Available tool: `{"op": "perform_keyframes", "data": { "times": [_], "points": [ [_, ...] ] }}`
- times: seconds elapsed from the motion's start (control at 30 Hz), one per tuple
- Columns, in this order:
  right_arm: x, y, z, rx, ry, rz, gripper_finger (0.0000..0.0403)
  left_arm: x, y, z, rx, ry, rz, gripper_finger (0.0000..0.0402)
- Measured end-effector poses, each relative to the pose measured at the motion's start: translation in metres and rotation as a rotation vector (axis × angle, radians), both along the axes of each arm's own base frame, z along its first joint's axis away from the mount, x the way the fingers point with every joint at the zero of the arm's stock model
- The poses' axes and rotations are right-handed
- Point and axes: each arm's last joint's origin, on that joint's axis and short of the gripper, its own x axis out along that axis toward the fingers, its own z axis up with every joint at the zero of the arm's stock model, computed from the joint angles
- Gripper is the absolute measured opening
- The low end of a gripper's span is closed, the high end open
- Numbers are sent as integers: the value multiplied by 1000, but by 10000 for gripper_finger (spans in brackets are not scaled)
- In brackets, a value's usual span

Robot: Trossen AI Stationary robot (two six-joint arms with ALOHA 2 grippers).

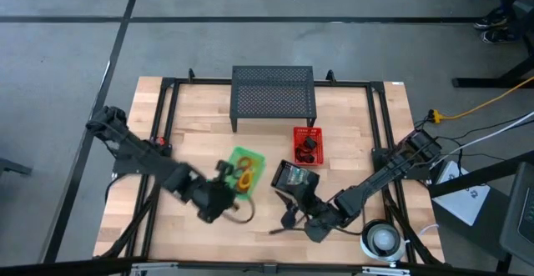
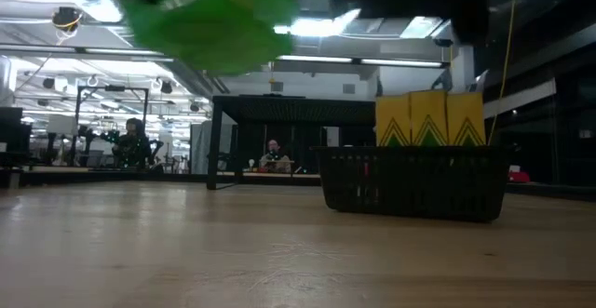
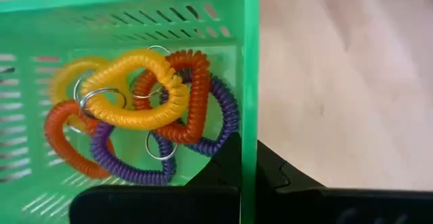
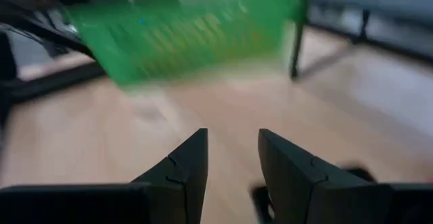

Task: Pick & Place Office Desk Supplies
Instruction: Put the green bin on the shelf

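A green basket [image 1: 244,166] holds yellow, orange and purple coil loops [image 3: 145,102] with key rings. My left gripper [image 1: 225,194] is shut on the basket, near the table's front middle. In the low view the green basket [image 2: 209,20] hangs well above the tabletop. A black basket [image 1: 294,176] holds printed packets [image 2: 428,117], and a red basket [image 1: 307,145] holds small black clips. Just right of the green basket and in front of the black one, my right gripper [image 4: 232,143] stands open above the table with nothing between its fingers. My left gripper holds the green basket by one side wall, at its rim [image 3: 249,126]. One finger [image 3: 216,173] is inside the basket and the other is outside. The fingers slant down from the table's near left side. The basket is lifted clear of the table, with the loops lying inside.
A large black mesh stand [image 1: 274,97] sits at the table's far middle. A round white object [image 1: 382,238] lies at the near right corner. A black frame [image 1: 167,101] runs around the table. Bare wood shows at the near left.
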Motion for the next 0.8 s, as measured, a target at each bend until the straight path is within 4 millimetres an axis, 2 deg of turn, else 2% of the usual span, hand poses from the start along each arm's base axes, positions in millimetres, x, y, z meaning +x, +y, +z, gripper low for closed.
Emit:
{"op": "perform_keyframes", "data": {
  "times": [0.23, 0.4, 0.53, 0.7, 0.8],
  "points": [
    [-5, 39, 79, -51, -73, 182, 132, 36, 33, 9, -117, -83, -158, 2],
    [-7, 59, 119, 49, -158, 262, 132, 48, 62, 9, -115, -76, -147, 2],
    [-9, 70, 136, 80, -146, 438, 132, 52, 75, 10, -157, -74, -153, 2],
    [-7, 75, 156, 181, -177, 572, 132, 55, 81, 10, -154, -81, -161, 3],
    [-11, 80, 152, 47, -108, 788, 132, 57, 85, 11, -177, -92, -181, 2]
  ]
}}
